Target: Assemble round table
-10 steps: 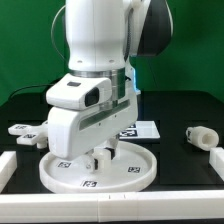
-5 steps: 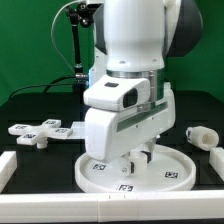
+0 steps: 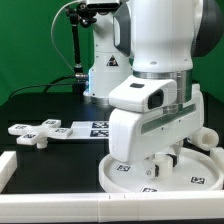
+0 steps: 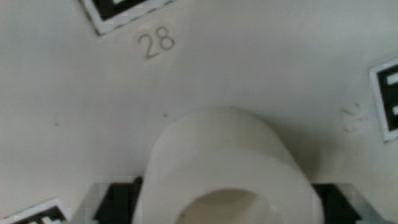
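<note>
The large rimmed round disc lies flat at the front of the exterior view's right, with several tags on its face. My gripper stands straight down over its middle. In the wrist view the disc's face fills the picture, and a white raised stub at its centre sits between my two dark fingers, which are shut on it. The cross-shaped foot lies at the exterior view's left. The short leg is partly hidden behind my arm at the right.
The marker board lies on the black table behind the disc. White bars edge the workspace at the front left and along the front. A black stand rises at the back.
My gripper has moved toward the exterior view's right, and the round disc has slid along with it. The foot and the marker board have not moved.
</note>
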You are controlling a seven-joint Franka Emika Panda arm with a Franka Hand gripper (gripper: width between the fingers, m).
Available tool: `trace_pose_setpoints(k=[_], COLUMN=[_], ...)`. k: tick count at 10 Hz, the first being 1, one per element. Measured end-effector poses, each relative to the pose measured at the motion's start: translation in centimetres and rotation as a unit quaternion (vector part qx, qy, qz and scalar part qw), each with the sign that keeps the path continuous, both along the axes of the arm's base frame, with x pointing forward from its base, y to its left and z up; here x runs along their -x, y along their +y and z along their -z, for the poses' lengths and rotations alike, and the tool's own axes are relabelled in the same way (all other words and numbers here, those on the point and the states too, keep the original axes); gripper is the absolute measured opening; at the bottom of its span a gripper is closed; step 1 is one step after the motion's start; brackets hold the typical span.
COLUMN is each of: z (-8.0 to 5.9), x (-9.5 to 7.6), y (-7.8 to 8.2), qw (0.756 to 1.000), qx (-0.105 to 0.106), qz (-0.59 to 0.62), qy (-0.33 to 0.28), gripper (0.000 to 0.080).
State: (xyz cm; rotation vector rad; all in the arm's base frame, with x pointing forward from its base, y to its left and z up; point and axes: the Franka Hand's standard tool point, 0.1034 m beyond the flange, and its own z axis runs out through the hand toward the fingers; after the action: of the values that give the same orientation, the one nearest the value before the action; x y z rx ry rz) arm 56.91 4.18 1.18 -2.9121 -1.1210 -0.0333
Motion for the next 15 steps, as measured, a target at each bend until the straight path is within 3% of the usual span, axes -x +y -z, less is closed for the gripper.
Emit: trace_pose_setpoints(k=[2, 3, 5, 8, 9, 10, 12, 13, 15], z=[0.0, 0.0, -0.1, -3.5, -4.4, -4.7, -4.7, -4.5, -4.5], x=[0.0, 0.0, 0.0, 1.8, 2.8, 3.7, 5.0, 5.2, 5.1], y=[0.0, 0.0, -0.1, -0.4, 0.2, 1.9, 7.2, 8.0, 7.8], qw=[1.000, 1.000, 1.000, 0.998, 0.996, 0.991, 0.972, 0.976, 0.975], qx=[0.000, 0.000, 0.000, 0.003, 0.005, 0.005, 0.006, 0.005, 0.006], qz=[0.000, 0.000, -0.001, 0.060, 0.094, 0.134, 0.233, 0.219, 0.221], qy=[0.000, 0.000, 0.000, -0.006, -0.003, -0.002, 0.011, 0.011, 0.011], gripper=[0.0411, 0.0604, 0.0639, 0.0648, 0.0649, 0.0649, 0.0649, 0.0649, 0.0649])
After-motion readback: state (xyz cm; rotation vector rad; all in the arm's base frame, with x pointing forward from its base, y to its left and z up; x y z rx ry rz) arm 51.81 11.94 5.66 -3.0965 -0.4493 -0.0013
